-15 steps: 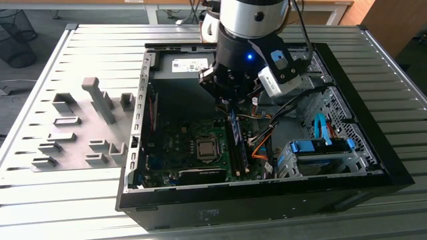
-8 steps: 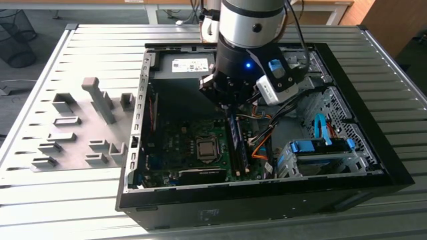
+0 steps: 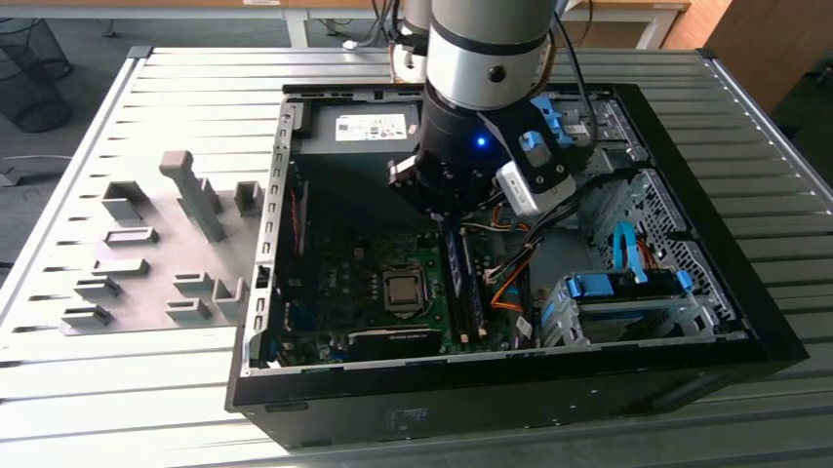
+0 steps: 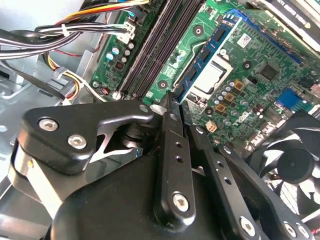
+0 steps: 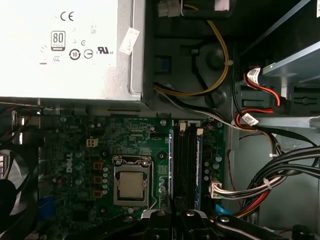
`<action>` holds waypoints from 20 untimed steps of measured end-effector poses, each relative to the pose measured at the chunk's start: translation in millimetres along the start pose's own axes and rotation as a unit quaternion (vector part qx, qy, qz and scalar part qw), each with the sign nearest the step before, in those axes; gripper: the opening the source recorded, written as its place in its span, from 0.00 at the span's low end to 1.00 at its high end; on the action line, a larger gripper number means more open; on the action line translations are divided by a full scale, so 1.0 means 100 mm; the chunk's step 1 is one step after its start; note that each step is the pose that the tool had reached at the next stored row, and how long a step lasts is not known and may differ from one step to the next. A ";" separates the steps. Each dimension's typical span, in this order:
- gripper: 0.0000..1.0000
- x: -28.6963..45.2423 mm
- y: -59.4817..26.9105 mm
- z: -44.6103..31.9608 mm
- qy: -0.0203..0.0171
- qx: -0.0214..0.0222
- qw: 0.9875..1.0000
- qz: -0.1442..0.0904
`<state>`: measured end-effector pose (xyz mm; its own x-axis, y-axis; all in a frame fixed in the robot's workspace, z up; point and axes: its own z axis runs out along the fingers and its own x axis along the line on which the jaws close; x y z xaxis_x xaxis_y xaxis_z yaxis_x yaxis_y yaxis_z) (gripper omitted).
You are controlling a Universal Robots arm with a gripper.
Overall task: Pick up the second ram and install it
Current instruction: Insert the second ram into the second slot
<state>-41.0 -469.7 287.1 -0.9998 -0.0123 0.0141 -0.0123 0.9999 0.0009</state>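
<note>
The second ram [image 4: 207, 57] is a thin blue stick with black chips. It stands on edge along the black memory slots [image 5: 185, 160], on the side nearest the processor socket [image 5: 131, 185]. In the first wrist view the second ram [image 5: 170, 165] shows as a blue line running out from my fingertips. My gripper [image 4: 177, 102] is shut on its near end, fingers almost together. Whether the stick is seated in a slot, I cannot tell. In the exterior view the gripper [image 3: 450, 216] hangs inside the open computer case, just over the slots [image 3: 465, 288].
The silver power supply [image 5: 65, 45] sits beyond the motherboard. Cable bundles [image 5: 280, 175] run beside the slots, and a black fan [image 4: 295, 160] lies past the socket. A drive cage with blue clips [image 3: 625, 292] fills the case's right. Grey holder blocks [image 3: 156, 253] stand on the table's left.
</note>
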 end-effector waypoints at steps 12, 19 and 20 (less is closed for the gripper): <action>0.14 0.000 0.000 0.012 0.000 0.000 1.000 0.000; 0.14 -0.004 -0.052 0.076 0.000 0.000 1.000 0.002; 0.14 -0.008 -0.061 0.097 0.000 0.000 1.000 0.002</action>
<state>-40.3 -475.7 277.4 -0.9999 -0.0078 0.0141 -0.0078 1.0000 0.0011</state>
